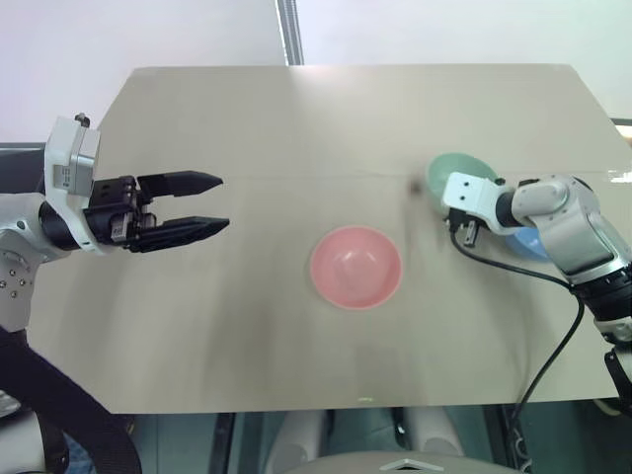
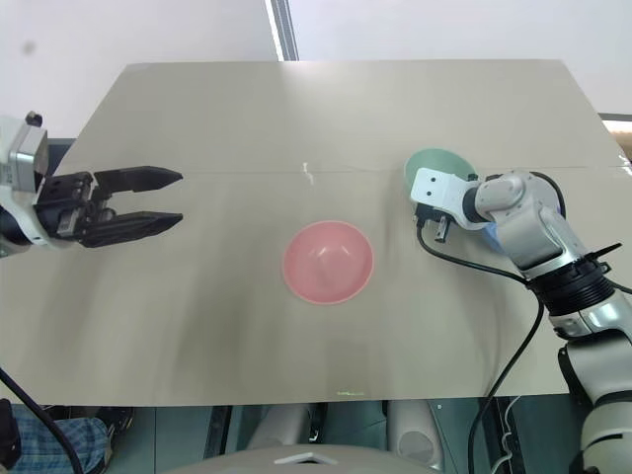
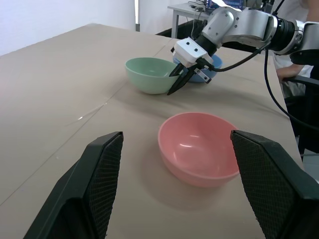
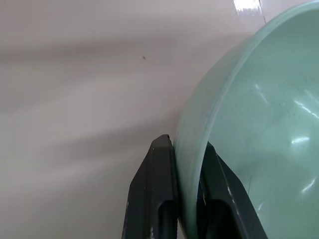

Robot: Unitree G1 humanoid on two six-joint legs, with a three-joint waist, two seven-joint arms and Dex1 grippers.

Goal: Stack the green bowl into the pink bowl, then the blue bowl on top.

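While the tan surface (image 1: pixel 247 128) is carrying all three bowls, the right gripper (image 3: pixel 178 82) is clenching its jaws on the near-left rim of the green bowl (image 3: pixel 148 73) at far right. The pink bowl (image 1: pixel 355 267) is lying to its near left, mid-surface. The blue bowl (image 1: pixel 528 244) is sitting behind the right arm. The left gripper (image 1: pixel 202 204) is hanging released, well left.

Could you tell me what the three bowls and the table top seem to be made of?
The green bowl, pink bowl and blue bowl look like smooth plastic: thin rims, plain colour, soft glossy highlights inside. The table seems covered in matte beige sheet, perhaps paper or board, with a seam running across it.
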